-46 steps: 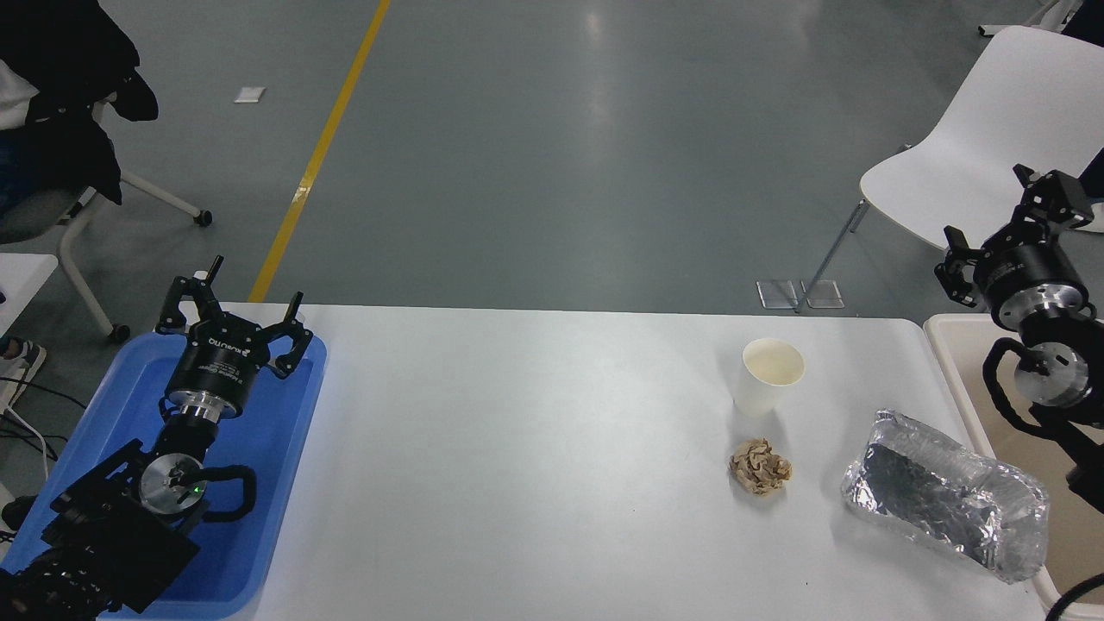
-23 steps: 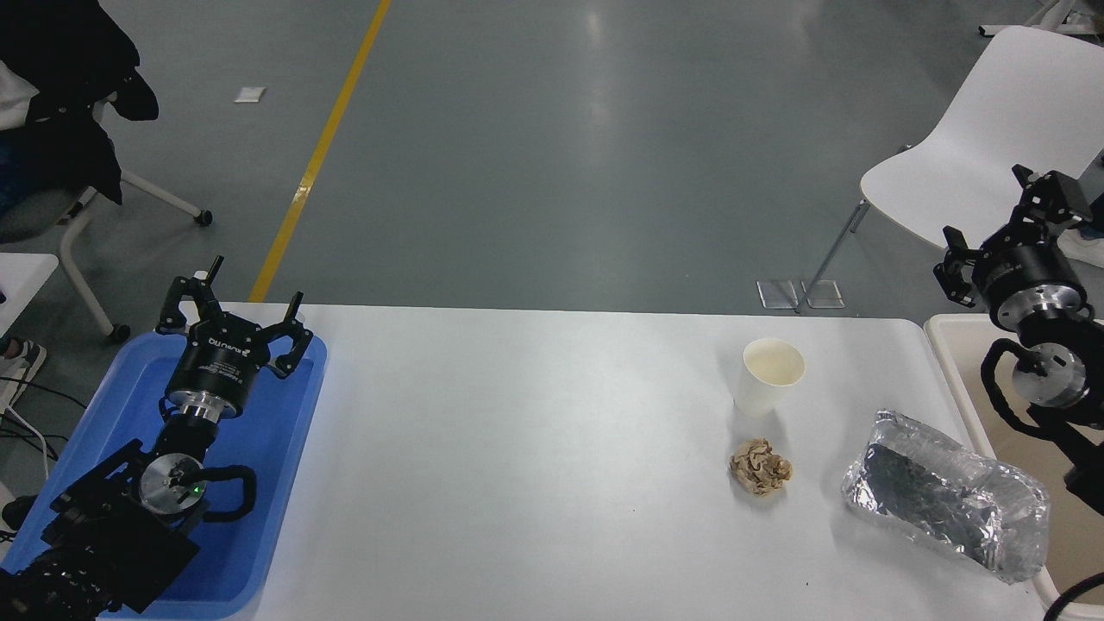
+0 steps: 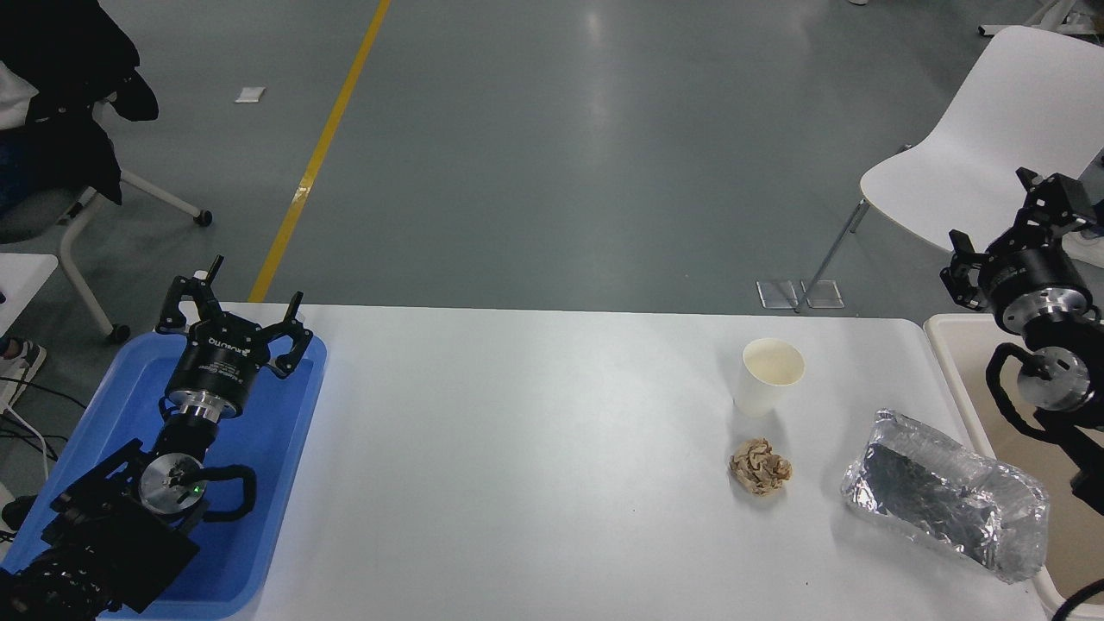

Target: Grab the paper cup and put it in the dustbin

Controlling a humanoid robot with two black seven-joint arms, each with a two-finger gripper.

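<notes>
A small white tapered paper cup is seen upright on the smooth white table, right of centre; a cream inside and a rolled rim are shown. Nothing is touching it. Just in front of it, apart from it, a crumpled brown paper ball is found, wrinkled and lumpy. To the right of the ball a crinkled silver foil container is laid, shiny and dented, with a dark inside. The beige plastic dustbin is placed against the table's right edge; only its thick rounded rim and part of a tan inside are visible, the rest being cut off by the picture's edge.

The right gripper is held above the dustbin's far end, well apart from the cup, black with a silver metal ring at the wrist; its fingers are spread apart and nothing is held between them. The left gripper is parked at the lower left over a flat blue plastic tray, its black fingers likewise splayed and empty.

A white moulded chair is seen beyond the table on a glossy grey floor marked by a yellow line.
</notes>
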